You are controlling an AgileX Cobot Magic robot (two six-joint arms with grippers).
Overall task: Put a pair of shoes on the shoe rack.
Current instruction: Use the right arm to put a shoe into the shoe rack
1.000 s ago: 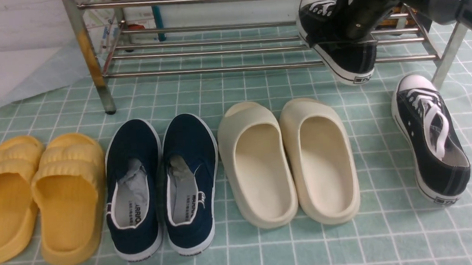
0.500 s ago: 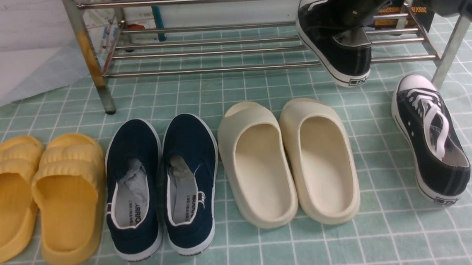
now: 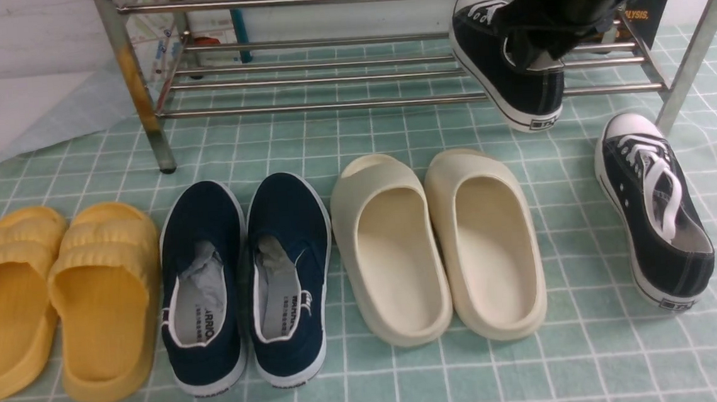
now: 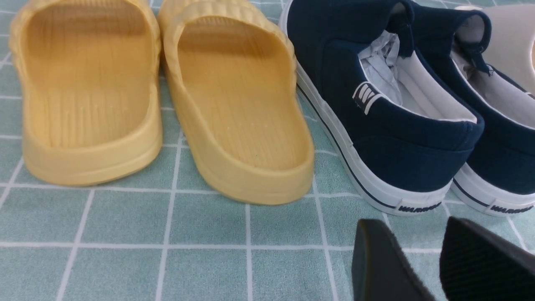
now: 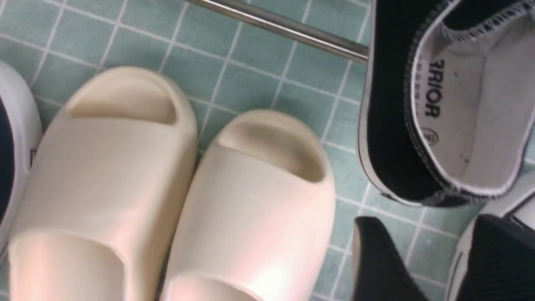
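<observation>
"RIOR" legible inside black canvas lace-up sneaker (image 5: pixel 388 125) on steel-tube rack (image 3: pixel 327 107). My black right gripper (image 5: pixel 418 251) hovers at the sneaker's collar, angled downward, fingers parted, empty.

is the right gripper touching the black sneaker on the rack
Apart. The right wrist view shows the right gripper's open fingertips beyond the heel of the racked black sneaker, with green cloth visible between.
</observation>
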